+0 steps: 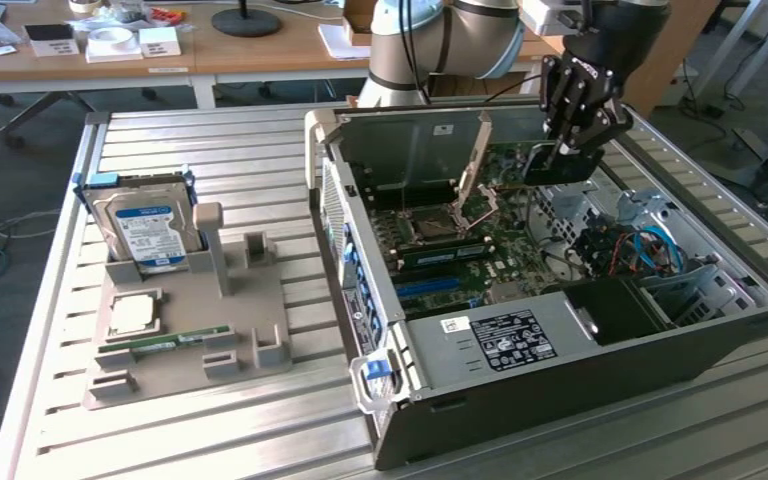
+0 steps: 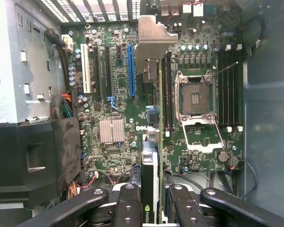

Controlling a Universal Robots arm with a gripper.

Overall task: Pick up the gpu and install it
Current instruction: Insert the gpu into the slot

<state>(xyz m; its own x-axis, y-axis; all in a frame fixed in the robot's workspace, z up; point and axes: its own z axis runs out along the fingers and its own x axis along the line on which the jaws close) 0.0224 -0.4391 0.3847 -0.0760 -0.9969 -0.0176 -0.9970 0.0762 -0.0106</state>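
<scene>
- Gripper (image 1: 576, 140) is partly closed, its fingers (image 2: 128, 205) clamped on either side of the gpu (image 2: 150, 165) and holding it edge-on.
- In the exterior view the gpu (image 1: 558, 166) hangs as a dark slab under the gripper, inside the open computer case (image 1: 544, 370) and near its far wall.
- Seen from the wrist, the card's pale metal bracket (image 2: 154, 38) is at the end away from the fingers.
- From the wrist, the card's edge runs in line with the slots of the motherboard (image 2: 113, 94), between the blue slot (image 2: 130, 71) and the processor socket (image 2: 198, 101).
- Whether the card touches the board cannot be told.
- The socket's frame is flipped open, and a row of black memory slots (image 2: 229, 85) lies beyond it.
- A black box (image 2: 33, 156) with bundled coloured wires beside it sits on the other side of the board from the socket.
- Outside the case, towards the exterior view's left, a grey holder (image 1: 211, 370) rests on the slatted metal table (image 1: 197, 140).
- A hard drive (image 1: 144, 225) with a blue label stands upright in that holder, well apart from the gripper.
</scene>
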